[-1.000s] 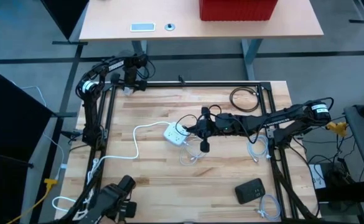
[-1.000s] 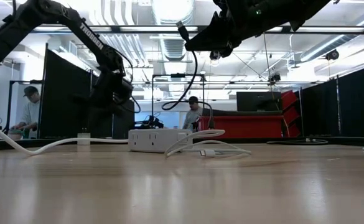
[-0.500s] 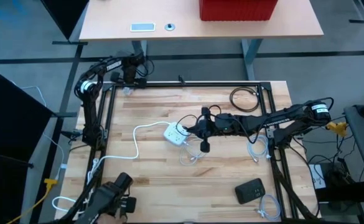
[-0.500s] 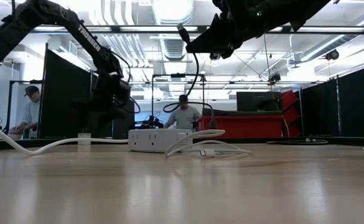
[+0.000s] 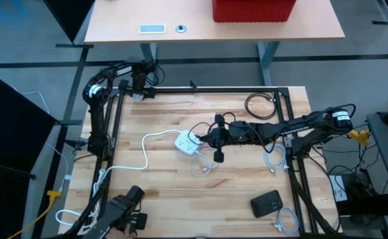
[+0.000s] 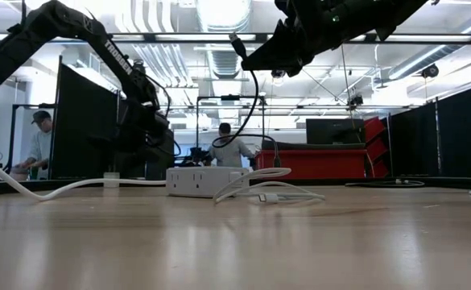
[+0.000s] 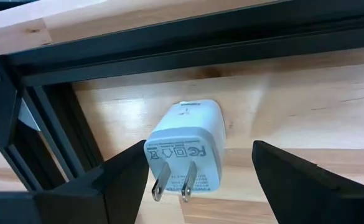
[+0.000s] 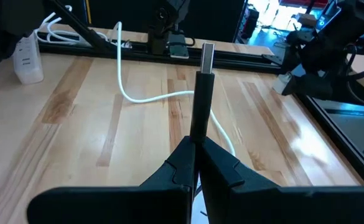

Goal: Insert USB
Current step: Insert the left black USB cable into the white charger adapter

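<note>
At the table's far left corner, the left gripper point(image 7: 188, 186) straddles a white USB wall charger point(image 7: 185, 149) with fingers spread apart, not touching it. The charger stands on end on the wood, prongs toward the wrist, long axis running along the gap between the fingers. Its end face carries FC and certification marks. Above mid-table, the right gripper point(image 8: 196, 158) is clamped on a black USB plug point(image 8: 201, 93), metal tip pointing away, beside a white power strip point(image 5: 186, 143).
</note>
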